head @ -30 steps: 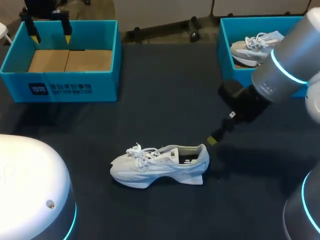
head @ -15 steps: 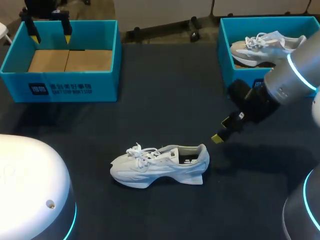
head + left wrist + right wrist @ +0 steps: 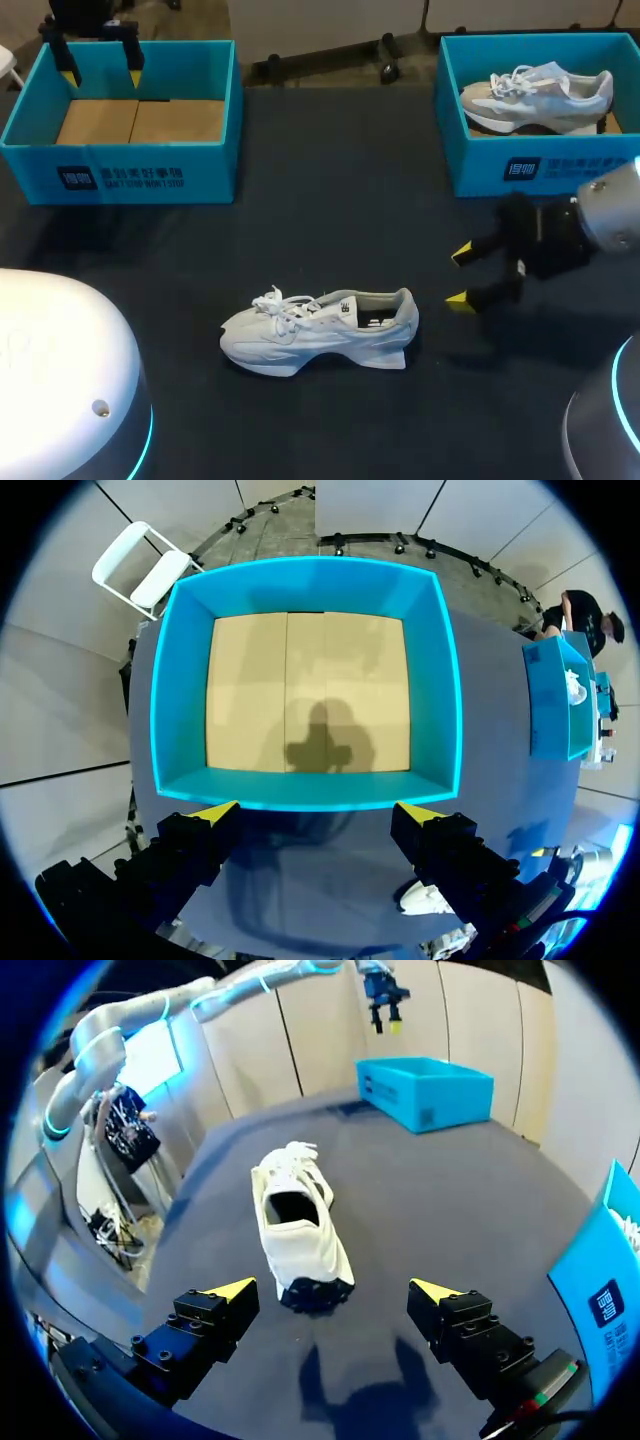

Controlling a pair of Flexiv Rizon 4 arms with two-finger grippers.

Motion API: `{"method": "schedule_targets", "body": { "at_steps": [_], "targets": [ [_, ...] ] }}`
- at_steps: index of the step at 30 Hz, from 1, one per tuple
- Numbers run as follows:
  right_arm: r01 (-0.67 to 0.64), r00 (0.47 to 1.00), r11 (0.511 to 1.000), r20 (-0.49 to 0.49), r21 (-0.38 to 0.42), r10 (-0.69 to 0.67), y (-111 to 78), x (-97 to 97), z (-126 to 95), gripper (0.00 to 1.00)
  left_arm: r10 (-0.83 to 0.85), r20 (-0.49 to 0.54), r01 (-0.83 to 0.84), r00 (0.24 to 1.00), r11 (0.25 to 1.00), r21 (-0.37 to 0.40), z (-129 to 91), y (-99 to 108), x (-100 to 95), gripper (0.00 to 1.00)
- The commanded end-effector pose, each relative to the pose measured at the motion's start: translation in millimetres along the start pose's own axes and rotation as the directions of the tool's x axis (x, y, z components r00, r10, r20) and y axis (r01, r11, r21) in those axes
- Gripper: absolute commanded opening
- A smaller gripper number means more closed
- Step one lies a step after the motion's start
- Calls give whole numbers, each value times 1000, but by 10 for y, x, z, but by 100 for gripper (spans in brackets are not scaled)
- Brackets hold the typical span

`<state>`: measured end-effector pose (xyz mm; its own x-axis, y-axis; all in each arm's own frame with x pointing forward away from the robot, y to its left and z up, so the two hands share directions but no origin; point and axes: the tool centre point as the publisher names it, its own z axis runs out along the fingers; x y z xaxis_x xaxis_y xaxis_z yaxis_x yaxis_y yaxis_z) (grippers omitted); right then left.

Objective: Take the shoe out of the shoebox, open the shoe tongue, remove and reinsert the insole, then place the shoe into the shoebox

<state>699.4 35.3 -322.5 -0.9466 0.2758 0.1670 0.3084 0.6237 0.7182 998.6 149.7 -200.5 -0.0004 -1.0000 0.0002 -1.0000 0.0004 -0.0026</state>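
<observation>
1. Left station. The left jaws stand spread and grip nothing; their yellow tips (image 3: 213, 813) hang over the near wall of the left shoebox (image 3: 300, 788). The box's cardboard floor (image 3: 300, 690) lies directly ahead of the jaws. In the head view the box (image 3: 120, 178) and these jaws match the earlier frames.

2. Work item. The shoe (image 3: 318, 330) lies on its sole on the table (image 3: 330, 180), outside both boxes, unmoved. In the right wrist view the shoe (image 3: 300, 1230) lies ahead of the right jaws, in line with the gap between them, heel nearest, not touching either finger.

3. Right station. The right jaws are spread wide and hold nothing; both yellow tips (image 3: 461, 255) show, well apart from each other. One second ago a single tip showed just beside the shoe's heel. The jaws now stand farther off from the heel.

4. The right arm (image 3: 610, 215) earlier crossed the right shoebox (image 3: 540, 165) and hid part of the second shoe (image 3: 535, 92). It now lies in front of the box, and that shoe shows whole inside it.
</observation>
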Motion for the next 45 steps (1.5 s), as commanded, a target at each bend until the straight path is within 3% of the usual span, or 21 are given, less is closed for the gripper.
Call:
{"method": "schedule_targets", "body": {
  "at_steps": [1,6,7,16,23,39,45],
  "targets": [
    [2,1000,999,3,-38,-1,-29,13,12,100,0,0,0,1000,1000,-1,-3,-3,-1,100],
    [29,1000,999,12,-17,-29,-62,12,49,100,0,0,0,1000,1000,-1,-3,-3,-1,100],
    [42,999,998,33,-53,-40,-83,13,61,100,0,0,0,1000,1000,-1,-3,-3,-1,100],
    [129,989,985,86,-112,-120,-139,-19,98,100,0,0,0,1000,1000,-1,-3,-3,-1,100],
    [138,989,978,71,-159,-128,-259,-112,170,100,0,0,0,1000,1000,-1,-3,-3,-1,100],
    [173,984,966,62,-192,-164,-331,-287,271,100,0,0,0,1000,1000,-1,-3,-3,-1,100],
    [149,989,967,34,-208,-145,-405,-269,364,100,0,0,0,1000,1000,-1,-3,-3,-1,100]
  ]
}}
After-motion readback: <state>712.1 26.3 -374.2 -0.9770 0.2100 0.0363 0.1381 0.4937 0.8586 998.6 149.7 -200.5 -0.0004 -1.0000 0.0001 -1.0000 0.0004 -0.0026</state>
